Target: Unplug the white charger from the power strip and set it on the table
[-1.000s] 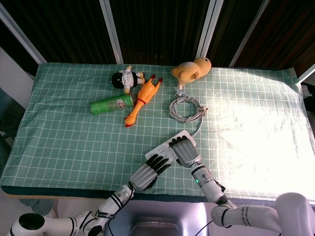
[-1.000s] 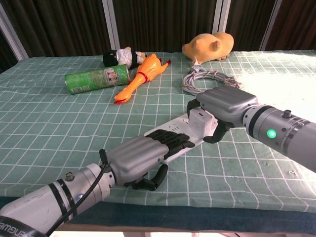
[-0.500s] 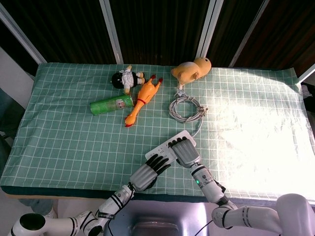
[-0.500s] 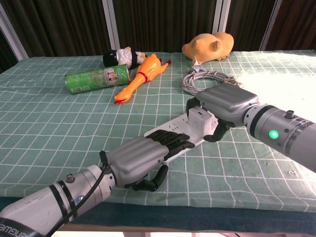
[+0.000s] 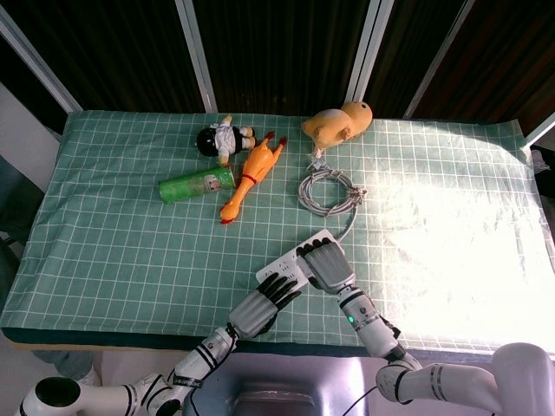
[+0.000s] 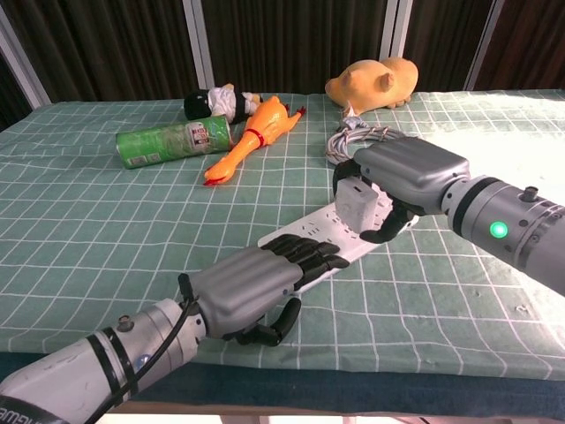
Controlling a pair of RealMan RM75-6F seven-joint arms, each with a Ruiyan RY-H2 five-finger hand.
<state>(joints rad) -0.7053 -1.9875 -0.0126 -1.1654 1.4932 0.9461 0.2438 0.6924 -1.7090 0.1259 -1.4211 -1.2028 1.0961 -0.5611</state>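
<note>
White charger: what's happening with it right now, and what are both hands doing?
Right hand grips white charger, lifted just above power strip. Left hand presses strip's near end flat. Coiled cable lies just beyond.

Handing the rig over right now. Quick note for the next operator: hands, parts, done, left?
Left hand presses flat on the near end of the power strip, pinning it to the table.
Right hand grips the white charger, which looks lifted clear of the strip.
Done: charger apparently unplugged.
Left: set the charger down on the table, then release both hands.
</note>
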